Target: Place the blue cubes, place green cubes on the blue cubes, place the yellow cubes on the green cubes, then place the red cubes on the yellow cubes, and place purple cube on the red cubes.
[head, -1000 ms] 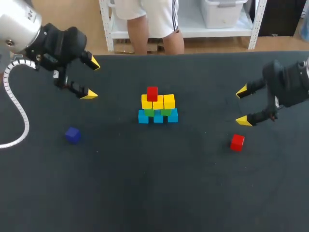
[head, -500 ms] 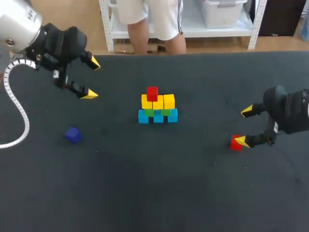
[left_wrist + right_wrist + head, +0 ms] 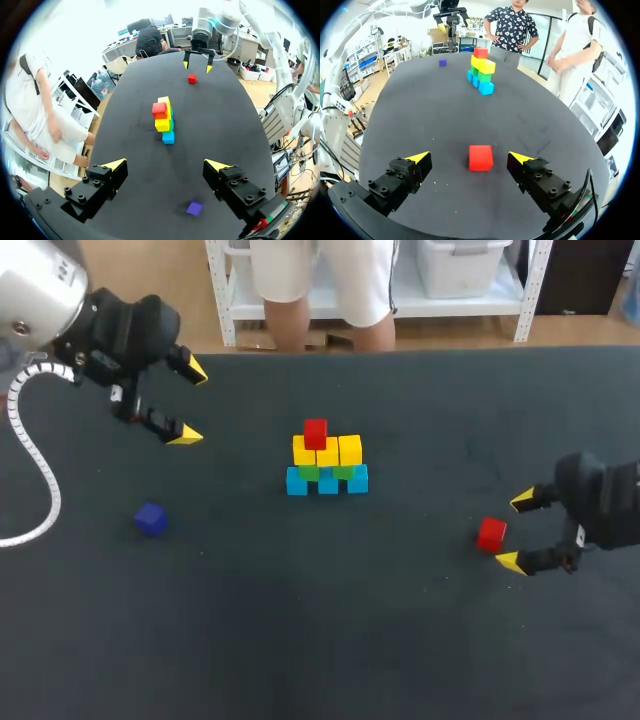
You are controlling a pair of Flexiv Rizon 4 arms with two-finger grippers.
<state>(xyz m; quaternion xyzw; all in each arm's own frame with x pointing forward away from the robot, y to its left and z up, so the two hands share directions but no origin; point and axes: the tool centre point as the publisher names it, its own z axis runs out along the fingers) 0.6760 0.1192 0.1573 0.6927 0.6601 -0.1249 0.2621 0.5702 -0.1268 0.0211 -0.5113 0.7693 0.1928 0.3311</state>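
Note:
A stack stands mid-table: blue cubes (image 3: 327, 481) at the base, green cubes (image 3: 309, 472) on them, yellow cubes (image 3: 327, 451) above, and one red cube (image 3: 315, 433) on top. A loose red cube (image 3: 491, 534) lies at the right, just ahead of my open right gripper (image 3: 519, 531); in the right wrist view the cube (image 3: 480, 157) sits between the fingertips' line, untouched. A purple cube (image 3: 151, 519) lies at the left. My left gripper (image 3: 190, 402) hangs open at the back left, with the purple cube (image 3: 194, 208) below it and the stack (image 3: 163, 119) ahead.
The dark table (image 3: 320, 640) has wide bare room at the front and between the stack and both loose cubes. A white cable (image 3: 30, 460) loops from my left arm over the left edge.
My right gripper has come down and forward from the right rear to the loose red cube, its open fingers now flanking it. The left arm, stack and purple cube have not moved.

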